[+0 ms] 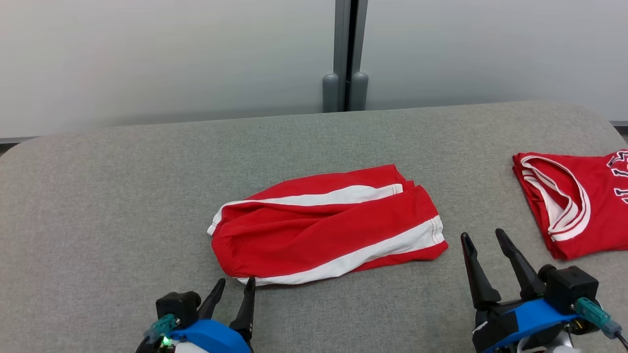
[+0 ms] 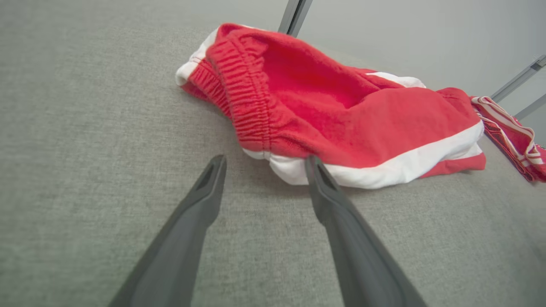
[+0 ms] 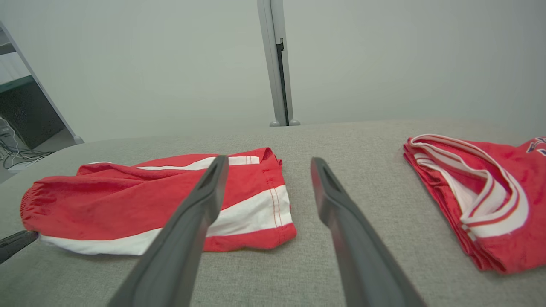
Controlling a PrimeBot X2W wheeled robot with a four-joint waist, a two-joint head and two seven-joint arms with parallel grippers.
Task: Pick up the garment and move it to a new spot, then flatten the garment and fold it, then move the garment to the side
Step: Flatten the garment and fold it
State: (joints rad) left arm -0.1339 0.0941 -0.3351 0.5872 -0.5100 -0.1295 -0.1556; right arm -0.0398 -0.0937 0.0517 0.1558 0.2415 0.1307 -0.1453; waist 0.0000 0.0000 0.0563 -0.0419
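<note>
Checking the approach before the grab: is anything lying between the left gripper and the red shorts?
Nothing visible does. The left gripper, open, points at the waistband corner of the shorts across bare grey table. The red jersey lies apart, off to the right.

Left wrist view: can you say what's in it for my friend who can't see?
Red shorts with white side stripes lie rumpled on a grey fabric surface, elastic waistband toward the camera. The open, empty left gripper points at them, tips near the white edge. A red jersey peeks in at the right.
</note>
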